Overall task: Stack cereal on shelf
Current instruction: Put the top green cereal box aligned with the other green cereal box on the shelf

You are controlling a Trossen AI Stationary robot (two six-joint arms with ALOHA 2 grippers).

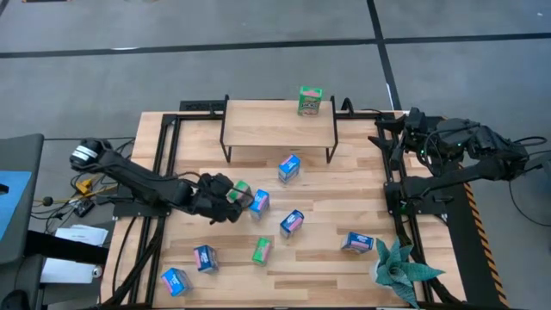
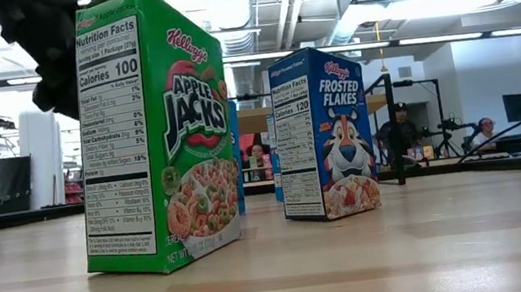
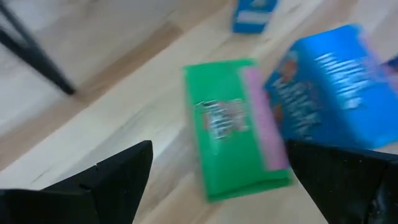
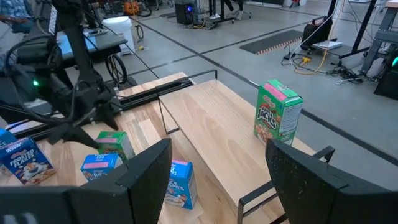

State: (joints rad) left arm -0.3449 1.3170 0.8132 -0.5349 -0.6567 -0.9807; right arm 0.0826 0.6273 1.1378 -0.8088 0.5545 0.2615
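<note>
My left claw (image 1: 231, 195) hangs over the middle-left of the surface (image 1: 336, 215), its fingers (image 3: 106, 177) spread wide. Between them, seen from my left wrist, lies a green cereal box (image 3: 233, 127) with a pink edge, and I am not touching it. From above, that same green box (image 1: 242, 189) sits right at my claw's tip, with a blue box (image 1: 259, 203) just beside it on the far side from my arm.

The shelf (image 1: 258, 129) stands at the back of the surface, and one green Apple Jacks box (image 1: 310, 101) stands upright on its board, toward the right end. Just in front of the shelf a blue box (image 1: 289, 168) rests on the surface. More boxes are scattered nearer the front: a blue one (image 1: 292, 223) at the centre, a green one (image 1: 262, 251) below it, two blue ones (image 1: 205, 257) (image 1: 174, 281) at the front left, and one blue box (image 1: 356, 243) near the teal spiky plant (image 1: 400, 271) at the front right.

My right claw (image 1: 392, 131) waits at the right rear edge of the surface, beside the shelf's end, its fingers (image 4: 146, 168) held wide and holding nothing.
</note>
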